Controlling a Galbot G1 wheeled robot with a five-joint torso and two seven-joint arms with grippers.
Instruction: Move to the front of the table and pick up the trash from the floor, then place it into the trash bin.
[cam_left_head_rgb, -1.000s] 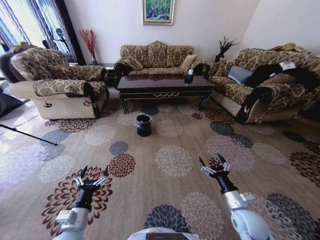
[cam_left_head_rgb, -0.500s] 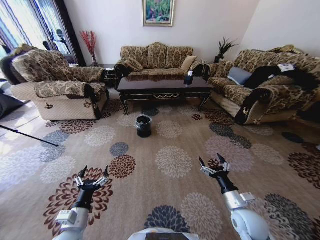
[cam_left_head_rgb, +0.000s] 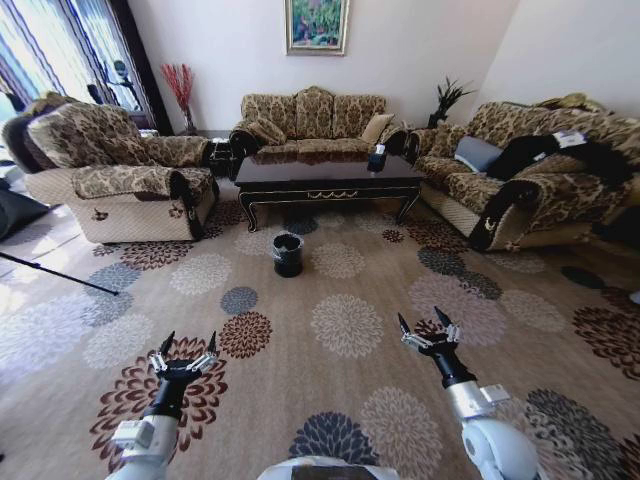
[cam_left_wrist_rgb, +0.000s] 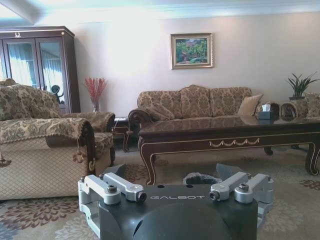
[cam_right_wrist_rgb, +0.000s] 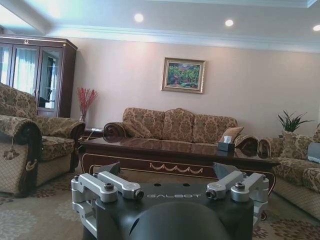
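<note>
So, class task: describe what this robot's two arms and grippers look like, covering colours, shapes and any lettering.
Each arm has a silver-white rounded forearm narrowing to a black wrist. The left gripper and right gripper have silver metal linkage fingers ending in dark pointed tips. In the wrist views, the black gripper body carries pale GALBOT lettering between bolted silver finger links. No loose cables are visible.

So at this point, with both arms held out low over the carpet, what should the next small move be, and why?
Probably keep driving forward toward the table. It and the trash bin in front of it are far across the floor, beyond reach. The left gripper and right gripper hover with jaws open, holding nothing, and no trash can be made out on the carpet yet.
</note>
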